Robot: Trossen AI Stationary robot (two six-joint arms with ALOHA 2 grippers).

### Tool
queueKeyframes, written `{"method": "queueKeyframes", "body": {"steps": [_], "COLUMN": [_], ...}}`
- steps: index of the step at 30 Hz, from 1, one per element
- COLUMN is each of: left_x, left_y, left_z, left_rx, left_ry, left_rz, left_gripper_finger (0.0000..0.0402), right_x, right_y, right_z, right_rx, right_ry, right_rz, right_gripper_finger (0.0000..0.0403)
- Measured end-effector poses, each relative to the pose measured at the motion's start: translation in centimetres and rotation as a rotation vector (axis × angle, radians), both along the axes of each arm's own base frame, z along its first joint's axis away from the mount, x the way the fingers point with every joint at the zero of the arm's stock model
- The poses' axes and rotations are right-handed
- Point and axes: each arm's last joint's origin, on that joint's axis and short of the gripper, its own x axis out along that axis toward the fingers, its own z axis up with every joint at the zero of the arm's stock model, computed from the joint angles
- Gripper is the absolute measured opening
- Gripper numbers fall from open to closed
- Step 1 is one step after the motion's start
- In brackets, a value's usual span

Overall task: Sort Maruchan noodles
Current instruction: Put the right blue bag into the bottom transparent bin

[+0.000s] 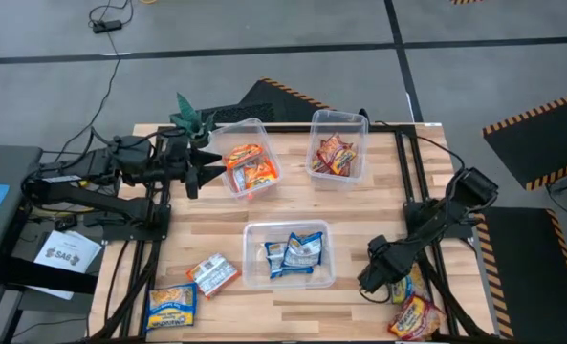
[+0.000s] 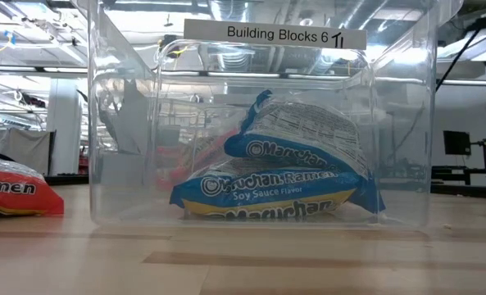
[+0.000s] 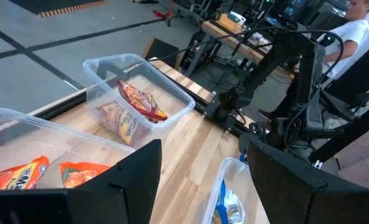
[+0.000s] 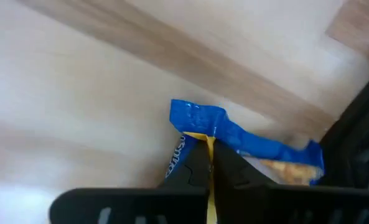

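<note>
Though three tubs (image 1: pixel 254 122) (image 1: pixel 338 114) (image 1: pixel 288 225), four packets (image 1: pixel 171 308) (image 1: pixel 213 274) (image 1: pixel 404 289) (image 1: pixel 415 316) outside.

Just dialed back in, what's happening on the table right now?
The robot is sorting noodle packets by colour into three clear tubs. The right gripper is down at the table's near right corner, shut on the edge of a blue packet, with a red packet lying beside it. The left gripper hangs open next to the tub of orange packets. The far tub holds red ones, the middle tub blue ones. Two loose packets wait at the near left.
</note>
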Motion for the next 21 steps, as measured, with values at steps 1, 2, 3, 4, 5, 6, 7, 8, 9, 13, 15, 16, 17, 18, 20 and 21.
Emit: {"method": "queueKeyframes", "body": {"steps": [1,2,3,4,5,6,7,8,9,13,15,16,17,18,20,21], "left_x": [0.0,0.0,0.0,0.0,0.0,0.0,0.0,0.0,0.0,0.0,0.0,0.0,0.0,0.0,0.0,0.0], "left_y": [0.0,0.0,0.0,0.0,0.0,0.0,0.0,0.0,0.0,0.0,0.0,0.0,0.0,0.0,0.0,0.0], "left_z": [0.0,0.0,0.0,0.0,0.0,0.0,0.0,0.0,0.0,0.0,0.0,0.0,0.0,0.0,0.0,0.0], "left_rx": [-0.001,-0.001,-0.001,-0.001,-0.001,-0.001,0.0,0.0,-0.001,0.0,0.002,0.002,0.002,0.002,0.002,0.002], "left_ry": [0.0,0.0,0.0,0.0,0.0,0.0,0.0,0.0,0.0,0.0,0.0,-0.001,0.0,-0.001,-0.001,-0.001], "left_rz": [0.0,0.0,0.0,0.0,0.0,0.0,0.0,0.0,0.0,0.005,0.011,0.012,0.012,0.012,0.013,0.013], "left_gripper_finger": [0.0222,0.0222,0.0222,0.0222,0.0222,0.0222,0.0222,0.0222,0.0222,0.0222,0.0222,0.0222,0.0222,0.0222,0.0222,0.0222], "right_x": [0.1,0.2,0.3,0.3,0.3,0.2,0.2,0.1,0.0,-0.2,-0.1,-0.1,0.0,0.2,0.8,1.3], "right_y": [-0.1,-0.2,-0.3,-0.3,-0.5,-0.8,-1.0,-1.3,-1.6,-2.8,-3.5,-3.8,-4.1,-4.3,-4.7,-4.9], "right_z": [0.3,0.7,1.3,2.1,3.0,3.8,4.6,5.5,6.5,10.2,12.1,12.9,13.8,14.6,16.2,17.0], "right_rx": [-0.003,-0.01,-0.014,-0.022,-0.039,-0.058,-0.075,-0.086,-0.09,-0.142,-0.19,-0.215,-0.239,-0.261,-0.3,-0.319], "right_ry": [-0.01,-0.02,-0.036,-0.061,-0.088,-0.108,-0.135,-0.165,-0.204,-0.416,-0.56,-0.635,-0.706,-0.778,-0.92,-0.992], "right_rz": [-0.002,-0.001,0.006,0.015,0.019,0.023,0.022,0.02,0.015,0.005,-0.01,-0.016,-0.021,-0.022,-0.008,0.007], "right_gripper_finger": [0.0015,0.0015,0.0014,0.0011,0.0008,0.0007,0.0007,0.0007,0.0007,0.0007,0.0007,0.0007,0.0007,0.0007,0.0007,0.0007]}}
